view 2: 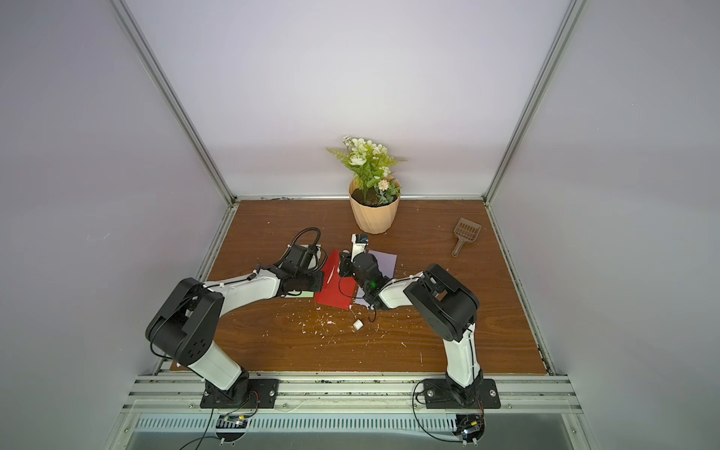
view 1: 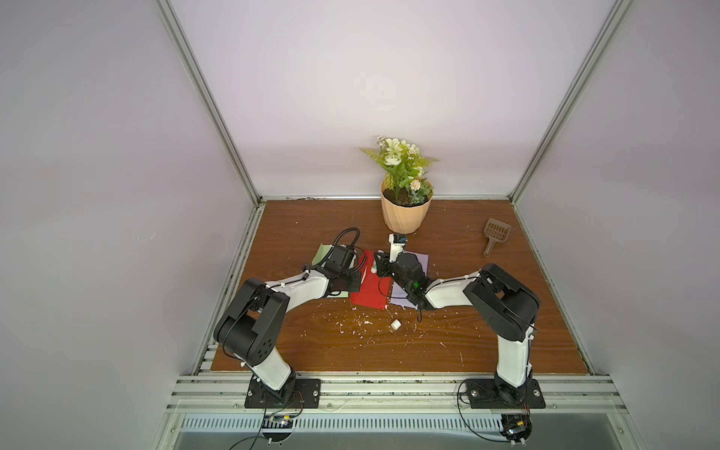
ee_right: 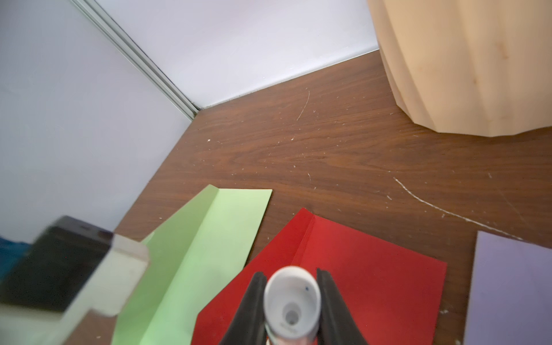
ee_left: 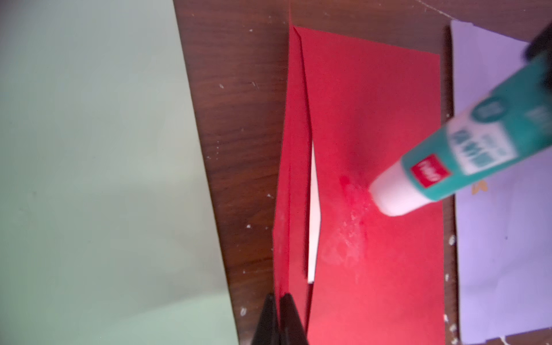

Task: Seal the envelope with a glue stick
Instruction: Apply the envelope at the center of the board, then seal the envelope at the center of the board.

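Note:
The red envelope (view 1: 370,290) (ee_left: 376,125) lies at the table's middle, between both arms. My left gripper (ee_left: 277,296) is shut on the edge of its flap (ee_left: 294,179), which stands lifted off the body; a white sheet shows in the gap. My right gripper (ee_right: 291,273) is shut on the glue stick (ee_left: 448,155) (ee_right: 291,301), a white tube with a green label and no cap on. Its white tip rests on the envelope's body beside whitish glue smears (ee_left: 349,230). In a top view the right gripper (view 1: 380,269) hangs over the envelope's far end.
A green envelope (view 1: 320,253) lies left of the red one and a purple envelope (view 1: 422,260) right of it. A loose white cap (view 1: 396,325) sits nearer the front. A flower pot (view 1: 405,216) and a brown scoop (view 1: 493,235) stand behind.

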`<action>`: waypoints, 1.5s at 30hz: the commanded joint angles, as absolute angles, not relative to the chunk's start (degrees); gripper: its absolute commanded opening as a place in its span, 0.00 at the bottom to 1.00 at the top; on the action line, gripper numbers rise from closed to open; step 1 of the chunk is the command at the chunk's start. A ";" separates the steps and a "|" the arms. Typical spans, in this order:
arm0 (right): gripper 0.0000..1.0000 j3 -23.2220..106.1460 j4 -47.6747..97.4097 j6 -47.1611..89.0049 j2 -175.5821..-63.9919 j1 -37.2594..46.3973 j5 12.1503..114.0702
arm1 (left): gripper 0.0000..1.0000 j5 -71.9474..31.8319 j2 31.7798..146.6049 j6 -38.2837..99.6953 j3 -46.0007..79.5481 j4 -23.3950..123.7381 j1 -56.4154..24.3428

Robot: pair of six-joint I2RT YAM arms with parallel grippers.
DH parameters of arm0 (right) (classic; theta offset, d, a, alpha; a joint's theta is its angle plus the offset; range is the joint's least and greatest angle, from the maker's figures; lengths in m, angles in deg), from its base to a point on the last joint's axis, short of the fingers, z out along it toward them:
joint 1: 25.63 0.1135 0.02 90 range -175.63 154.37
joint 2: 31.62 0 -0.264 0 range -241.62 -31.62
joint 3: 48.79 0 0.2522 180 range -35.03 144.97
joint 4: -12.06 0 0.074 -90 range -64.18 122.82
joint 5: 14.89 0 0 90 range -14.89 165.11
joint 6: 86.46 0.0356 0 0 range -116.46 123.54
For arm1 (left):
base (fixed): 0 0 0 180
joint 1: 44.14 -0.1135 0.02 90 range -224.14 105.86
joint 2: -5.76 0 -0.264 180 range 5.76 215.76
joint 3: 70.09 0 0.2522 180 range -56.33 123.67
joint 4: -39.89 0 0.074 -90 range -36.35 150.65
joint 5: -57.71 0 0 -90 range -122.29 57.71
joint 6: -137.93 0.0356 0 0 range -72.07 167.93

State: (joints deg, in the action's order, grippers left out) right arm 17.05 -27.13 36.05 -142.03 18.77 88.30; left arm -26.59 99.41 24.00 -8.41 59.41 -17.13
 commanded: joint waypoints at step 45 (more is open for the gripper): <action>0.00 3.79 -36.65 45.52 -123.96 10.75 75.20 | 0.00 -24.02 96.20 16.15 -1.86 65.43 -20.84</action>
State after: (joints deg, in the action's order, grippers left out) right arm 4.57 -33.58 45.51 -125.90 11.18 76.15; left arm -25.11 94.38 17.42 -0.89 66.52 -20.34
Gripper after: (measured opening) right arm 0.261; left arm 0.043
